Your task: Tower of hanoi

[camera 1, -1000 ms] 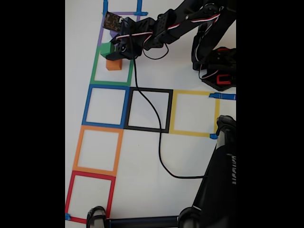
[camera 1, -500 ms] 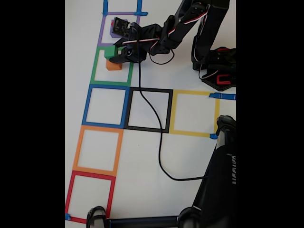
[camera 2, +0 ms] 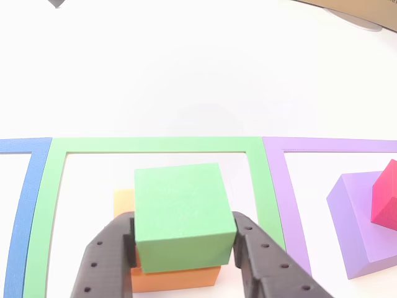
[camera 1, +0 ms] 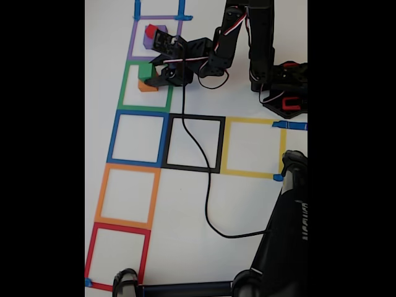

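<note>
**In the green square: green cube between the jaws**

Inside the green tape square [camera 2: 155,144], toward the table's far end in the fixed view, the green cube [camera 2: 183,214] is held just above an orange cube [camera 2: 177,277]. The gripper [camera 2: 184,245] flanks it, one black finger [camera 2: 105,261] against each side, pinching the green cube. In the neighbouring purple square [camera 1: 156,18], a red cube [camera 2: 386,195] rests on a purple block [camera 2: 360,217].

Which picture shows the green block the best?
The other view: the green block fills the middle, held over an orange block between the end effector fingers. In the fixed view, the green block is tiny and partly hidden by the arm.
</note>
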{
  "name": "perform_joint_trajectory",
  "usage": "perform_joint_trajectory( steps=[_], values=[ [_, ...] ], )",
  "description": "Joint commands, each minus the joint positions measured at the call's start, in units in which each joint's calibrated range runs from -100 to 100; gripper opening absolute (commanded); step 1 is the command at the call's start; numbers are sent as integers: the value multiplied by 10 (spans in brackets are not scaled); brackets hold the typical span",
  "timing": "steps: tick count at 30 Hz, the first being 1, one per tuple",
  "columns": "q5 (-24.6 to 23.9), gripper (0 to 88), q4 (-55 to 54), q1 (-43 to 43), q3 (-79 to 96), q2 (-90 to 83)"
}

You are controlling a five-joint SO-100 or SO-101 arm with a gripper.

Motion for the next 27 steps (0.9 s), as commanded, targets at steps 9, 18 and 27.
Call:
perform_joint_trajectory(
  steps=[9, 18, 27],
  values=[
    [4, 194, -38, -6, -34, 18],
    [4, 228, -49, -9, -36, 4],
    [4, 188, 136, -13, -30, -204]
  ],
)
